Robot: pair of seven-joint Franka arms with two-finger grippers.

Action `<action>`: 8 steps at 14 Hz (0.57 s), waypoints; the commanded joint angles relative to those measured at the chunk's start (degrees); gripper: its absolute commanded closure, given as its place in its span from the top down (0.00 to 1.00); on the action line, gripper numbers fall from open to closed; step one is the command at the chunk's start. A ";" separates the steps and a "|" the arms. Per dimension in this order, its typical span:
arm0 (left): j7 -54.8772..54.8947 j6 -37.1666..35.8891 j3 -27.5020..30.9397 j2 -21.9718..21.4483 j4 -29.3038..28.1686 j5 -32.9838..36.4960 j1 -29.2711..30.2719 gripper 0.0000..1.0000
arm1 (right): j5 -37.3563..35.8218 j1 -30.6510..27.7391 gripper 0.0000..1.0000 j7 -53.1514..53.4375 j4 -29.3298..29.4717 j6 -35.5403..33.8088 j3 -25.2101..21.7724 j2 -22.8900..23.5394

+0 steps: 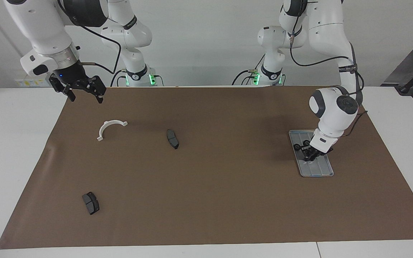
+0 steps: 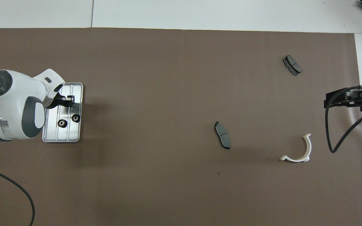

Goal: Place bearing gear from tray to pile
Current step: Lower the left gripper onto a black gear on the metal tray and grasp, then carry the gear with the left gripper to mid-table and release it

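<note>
my tray (image 2: 78, 94) is bare metal, silver-grey and glossy enough to throw back light along its ridges. the two small gears (image 2: 62, 123) lying in it look like black matt discs with a paler hub. under everything lies a brown mat (image 2: 168, 94), matt and smooth like heavy paper, with a slight buckle near one edge. the table (image 1: 13, 143) around it is plain white, smooth and faintly shiny. the half-ring bracket (image 1: 110, 128) looks like white plastic, smooth. the brake pads (image 1: 172, 139) are dull dark grey, grainy-looking. my arm shells (image 1: 332, 107) are glossy white plastic with dark grey caps.
</note>
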 commanded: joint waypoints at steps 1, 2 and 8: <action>-0.92 -6.82 -0.36 3.08 9.26 -3.83 -1.98 0.00 | 1.08 -0.43 1.00 -1.76 -0.85 -0.54 0.17 -1.09; -1.96 -9.20 -0.28 3.52 11.12 -5.50 -3.56 0.00 | 1.16 -0.43 1.00 -1.76 -0.85 -0.54 0.17 -1.09; -27.60 -9.05 -0.19 3.35 11.32 -5.43 -19.54 0.00 | 1.08 -0.43 1.00 -1.85 -0.85 -0.54 0.26 -1.09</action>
